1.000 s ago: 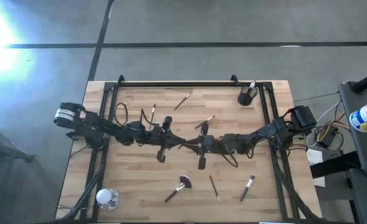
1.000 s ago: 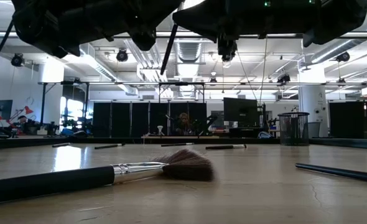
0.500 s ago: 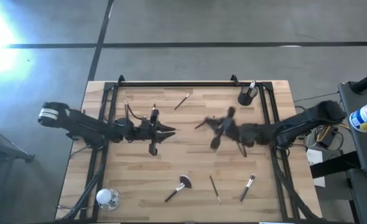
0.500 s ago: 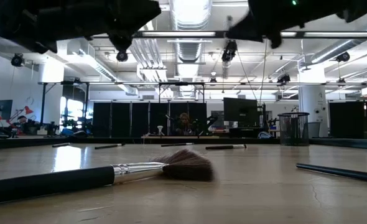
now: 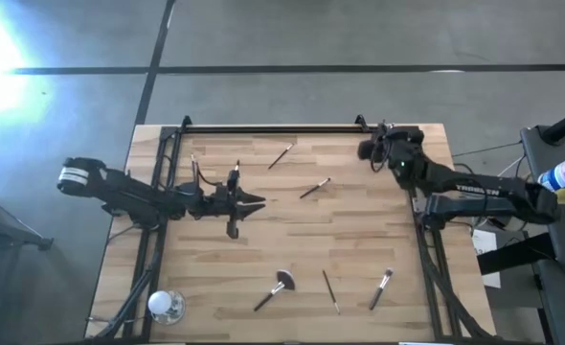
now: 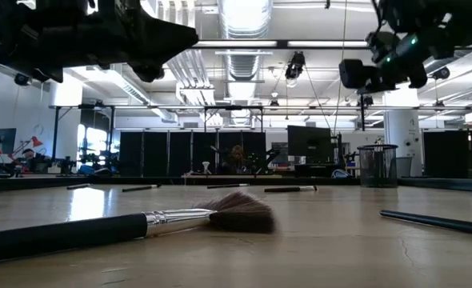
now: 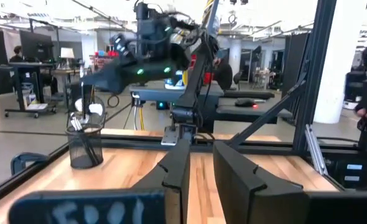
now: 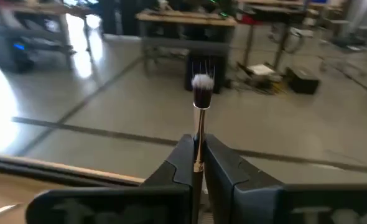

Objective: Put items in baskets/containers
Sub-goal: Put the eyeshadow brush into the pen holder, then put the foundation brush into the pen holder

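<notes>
My right gripper [image 8: 198, 142] is shut on a slim makeup brush [image 8: 201, 93] with a dark, white-tipped head, up in the air at the far right corner [image 5: 386, 144], above the dark mesh cup [image 7: 84, 149]. The cup stands on the table with a few brushes upright in it. My left gripper [image 7: 199, 163] hovers open over the table's left middle [image 5: 256, 201] with nothing between its fingers. Loose brushes lie flat on the wood: four toward the far side [image 5: 281, 155] [image 5: 314, 189] and a fan brush [image 5: 275, 289] near the front. My right gripper pinches the brush's thin handle [image 8: 198, 163] between its two fingers, just behind the metal collar. The brush lies along the fingers, its bristle head sticking out beyond the fingertips. It is lifted clear of the table and the cup.
Two more brushes [image 5: 330, 290] [image 5: 381, 287] lie near the front edge. A clear rounded glass object [image 5: 165, 305] stands at the near left corner. A black frame rail [image 5: 273, 128] runs along the far edge, with side rails at left and right. A bare strip of wood lies between the arms.
The two grippers met over the table's middle with a brush between them. My right gripper has since swung fast toward the far right corner and the cup, turning sideways toward the far side, with the brush. My left gripper has drawn back toward the left edge without it.
</notes>
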### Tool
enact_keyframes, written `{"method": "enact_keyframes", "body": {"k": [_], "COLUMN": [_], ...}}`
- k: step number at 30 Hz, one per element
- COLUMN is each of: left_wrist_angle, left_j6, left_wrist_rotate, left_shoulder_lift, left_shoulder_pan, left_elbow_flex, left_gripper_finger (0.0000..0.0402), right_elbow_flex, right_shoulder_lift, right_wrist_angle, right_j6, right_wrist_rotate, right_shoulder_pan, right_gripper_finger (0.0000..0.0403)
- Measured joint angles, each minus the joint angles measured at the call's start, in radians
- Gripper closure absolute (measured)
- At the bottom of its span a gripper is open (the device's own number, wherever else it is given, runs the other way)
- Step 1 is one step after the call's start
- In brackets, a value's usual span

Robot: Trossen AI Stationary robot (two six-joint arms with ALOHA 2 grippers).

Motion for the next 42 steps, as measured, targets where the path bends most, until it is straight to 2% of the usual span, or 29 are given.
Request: {"method": "enact_keyframes", "body": {"k": [7,18,25,29,33,37,42], "left_wrist_angle": [-0.008,-0.022,-0.032,-0.037,-0.041,-0.052,-0.074], "left_j6": [-0.002,-0.006,-0.006,-0.006,-0.006,-0.006,-0.006], "left_wrist_rotate": [0.0,0.0,0.0,0.0,0.0,0.001,0.001], "left_shoulder_lift": [0.001,0.002,0.002,0.002,0.002,0.002,0.002], "left_shoulder_pan": [0.002,0.003,0.004,0.004,0.004,0.004,0.004], "left_elbow_flex": [0.0,-0.002,-0.002,-0.002,-0.002,-0.002,-0.002], "left_gripper_finger": [0.0335,0.0335,0.0335,0.0335,0.0335,0.0335,0.0335], "right_elbow_flex": [-0.007,-0.012,-0.006,0.018,0.057,0.11,0.141], "right_shoulder_lift": [0.083,0.225,0.224,0.191,0.136,0.07,0.007], "right_wrist_angle": [-0.057,-0.1,-0.123,-0.195,-0.303,-0.458,-0.616], "right_j6": [0.079,0.211,0.239,0.239,0.232,0.232,0.308], "right_wrist_rotate": [-0.086,-0.139,-0.142,-0.142,-0.155,-0.257,-0.252], "right_shoulder_pan": [-0.156,-0.183,-0.183,-0.183,-0.175,-0.136,-0.003], "right_gripper_finger": [0.039,0.0388,0.0326,0.0292,0.0274,0.0287,0.0348]}}
